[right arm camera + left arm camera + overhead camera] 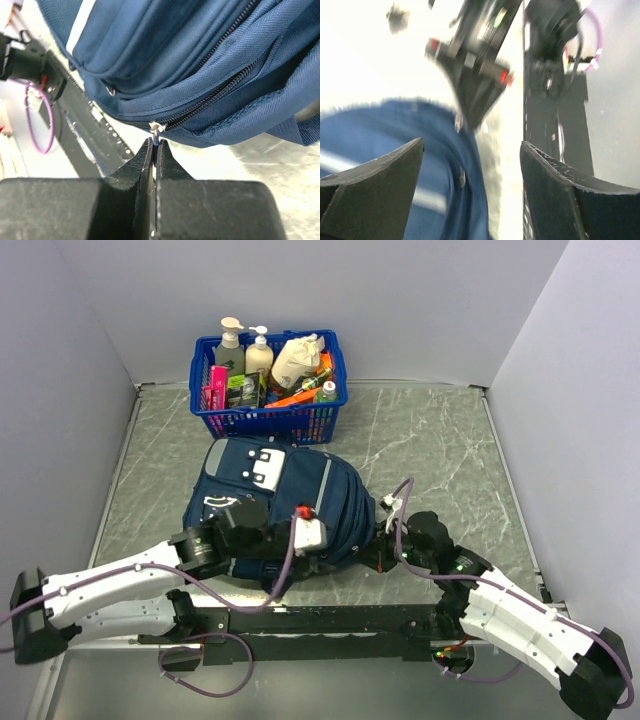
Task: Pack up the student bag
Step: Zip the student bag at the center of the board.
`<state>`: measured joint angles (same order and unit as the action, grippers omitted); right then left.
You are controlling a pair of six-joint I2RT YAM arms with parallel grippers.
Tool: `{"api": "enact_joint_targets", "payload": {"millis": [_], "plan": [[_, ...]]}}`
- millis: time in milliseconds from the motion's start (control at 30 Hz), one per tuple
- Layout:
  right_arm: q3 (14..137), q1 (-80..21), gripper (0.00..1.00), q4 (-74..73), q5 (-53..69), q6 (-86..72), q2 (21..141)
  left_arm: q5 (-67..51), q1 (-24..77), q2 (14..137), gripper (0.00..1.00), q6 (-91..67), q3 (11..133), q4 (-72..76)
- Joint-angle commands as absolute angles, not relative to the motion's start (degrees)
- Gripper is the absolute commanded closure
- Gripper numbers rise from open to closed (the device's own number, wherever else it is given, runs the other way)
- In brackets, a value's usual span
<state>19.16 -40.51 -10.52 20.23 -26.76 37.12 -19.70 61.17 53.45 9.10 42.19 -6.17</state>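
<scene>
The student bag point(290, 495) is a navy backpack with white patches, lying flat in the middle of the table; it also shows in the right wrist view point(190, 60) and blurred in the left wrist view point(380, 150). My right gripper point(155, 145) is shut on the bag's metal zipper pull point(156, 131) at the bag's near right edge; in the top view it point(378, 552) sits against that edge. My left gripper point(472, 165) is open and empty at the bag's near edge point(300, 558), with blue fabric between and below its fingers.
A blue plastic mesh basket point(270, 412) of bottles and packets stands behind the bag at the back. Grey walls close in the left, back and right. The black mounting rail point(320, 620) runs along the table's near edge.
</scene>
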Motion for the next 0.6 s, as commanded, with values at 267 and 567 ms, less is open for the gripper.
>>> {"api": "enact_joint_targets", "payload": {"millis": [267,567], "plan": [[21.0,-41.4,1.00,-9.6,21.4,-27.5,33.3,-9.8,69.4,68.5,0.17,21.0,44.1,7.4],[19.1,-41.4,1.00,-8.8,22.7,-28.5,31.2,-7.5,68.8,71.9,0.19,17.4,40.5,10.3]]}}
